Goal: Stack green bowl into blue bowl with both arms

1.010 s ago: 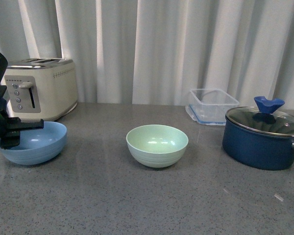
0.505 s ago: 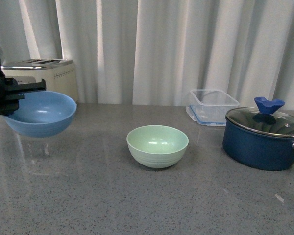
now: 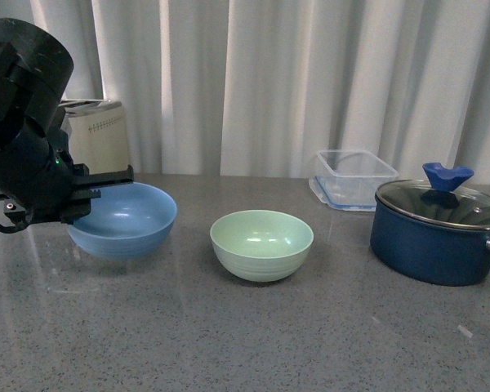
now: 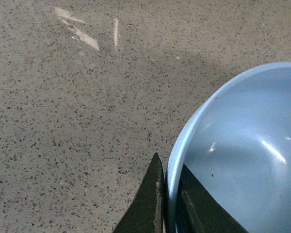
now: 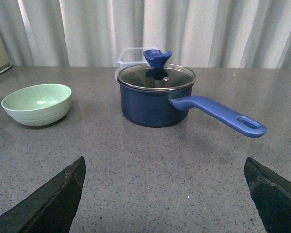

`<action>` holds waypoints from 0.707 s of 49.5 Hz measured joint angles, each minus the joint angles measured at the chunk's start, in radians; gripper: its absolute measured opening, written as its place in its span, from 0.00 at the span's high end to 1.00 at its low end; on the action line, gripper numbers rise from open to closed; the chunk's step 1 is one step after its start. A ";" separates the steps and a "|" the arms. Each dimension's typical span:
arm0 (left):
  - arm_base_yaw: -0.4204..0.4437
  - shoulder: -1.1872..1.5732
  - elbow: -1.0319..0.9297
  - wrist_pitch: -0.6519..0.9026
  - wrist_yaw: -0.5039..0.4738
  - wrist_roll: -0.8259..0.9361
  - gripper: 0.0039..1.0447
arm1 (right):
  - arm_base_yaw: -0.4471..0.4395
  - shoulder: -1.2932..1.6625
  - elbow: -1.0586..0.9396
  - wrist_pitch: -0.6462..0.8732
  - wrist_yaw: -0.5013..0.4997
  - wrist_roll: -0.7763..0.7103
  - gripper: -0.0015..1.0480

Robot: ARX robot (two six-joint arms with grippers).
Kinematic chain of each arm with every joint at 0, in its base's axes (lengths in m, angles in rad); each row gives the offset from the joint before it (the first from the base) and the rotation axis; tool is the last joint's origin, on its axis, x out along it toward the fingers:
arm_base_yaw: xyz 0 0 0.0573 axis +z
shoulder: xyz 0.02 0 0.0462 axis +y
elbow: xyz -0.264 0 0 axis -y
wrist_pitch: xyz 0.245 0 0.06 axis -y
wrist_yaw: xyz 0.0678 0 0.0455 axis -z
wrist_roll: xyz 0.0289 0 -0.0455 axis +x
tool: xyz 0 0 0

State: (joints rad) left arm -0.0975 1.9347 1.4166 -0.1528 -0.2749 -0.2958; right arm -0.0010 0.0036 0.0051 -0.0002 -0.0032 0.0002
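Note:
The blue bowl point(image 3: 124, 220) hangs just above the counter, left of the green bowl point(image 3: 261, 243), with a gap between them. My left gripper point(image 3: 88, 193) is shut on the blue bowl's left rim. In the left wrist view its two black fingers point(image 4: 150, 204) pinch the rim, one inside and one outside, of the blue bowl point(image 4: 242, 155). The green bowl stands upright and empty at the counter's middle, and also shows in the right wrist view point(image 5: 37, 104). My right gripper point(image 5: 165, 162) is open and empty, low over the counter, and is out of the front view.
A cream toaster point(image 3: 98, 135) stands at the back left behind my left arm. A clear square container point(image 3: 353, 175) is at the back right. A dark navy lidded pot point(image 3: 437, 237) stands at the right, its long handle point(image 5: 218, 114) pointing toward my right gripper. Curtains hang behind.
My left arm lifted the blue bowl off the counter at the far left and carried it right toward the green bowl, now lower than half a second ago. The green bowl has not moved.

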 joint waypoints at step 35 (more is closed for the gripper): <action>-0.056 0.112 0.098 -0.010 -0.013 -0.018 0.97 | 0.000 0.000 0.000 0.000 0.000 0.000 0.10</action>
State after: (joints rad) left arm -0.1532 2.0464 1.5146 -0.1631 -0.2882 -0.3138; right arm -0.0010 0.0036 0.0051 -0.0002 -0.0032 0.0002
